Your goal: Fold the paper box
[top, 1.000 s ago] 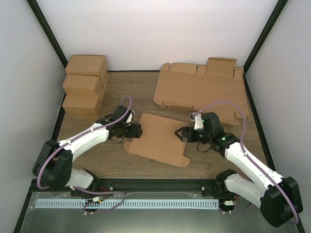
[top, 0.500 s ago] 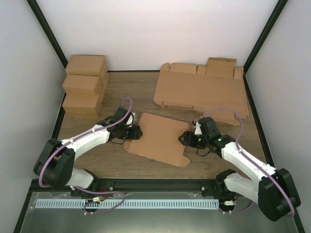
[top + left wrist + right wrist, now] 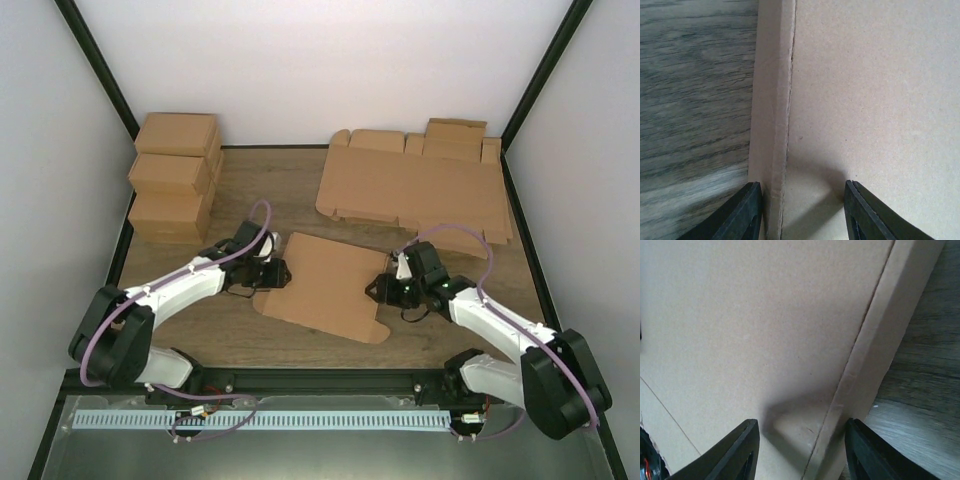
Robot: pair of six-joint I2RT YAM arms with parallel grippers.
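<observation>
Both tools have just closed in on the job. L gripper (image 3: 283, 270) and R gripper (image 3: 372, 289) were wide a sec ago. Now each is at approx half width, narrowing, w/ nothing clamped yet.

L wrist view: L gripper (image 3: 802, 184) straddles the paper box (image 3: 875, 90) at its edge strip. One finger sits over the strip's outer edge by the table (image 3: 695, 90), the other over the main panel, w/ the crease running fwd btwn them.

R wrist view mirrors that. R gripper (image 3: 801, 421) has the opposite edge strip and its crease btwn the fingers, the paper box (image 3: 750, 315) panel on the inner side and the table (image 3: 925, 365) on the outer side. Can't tell if the tips are touching the card or just above it.

From above, the R arm has pulled in lower and tighter to that edge than a sec ago, while the L one has barely shifted. The paper box (image 3: 325, 285) hasn't moved: flat btwn the two tools, no flap raised.

Meaning: approach done, pinch starting. Likely next is lifting both side strips along their creases, so folding proper hasn't begun.

Beyond R gripper lies the stack of flat blanks (image 3: 415, 190). Beyond L gripper sit the finished boxes (image 3: 175, 185). Both unchanged.
</observation>
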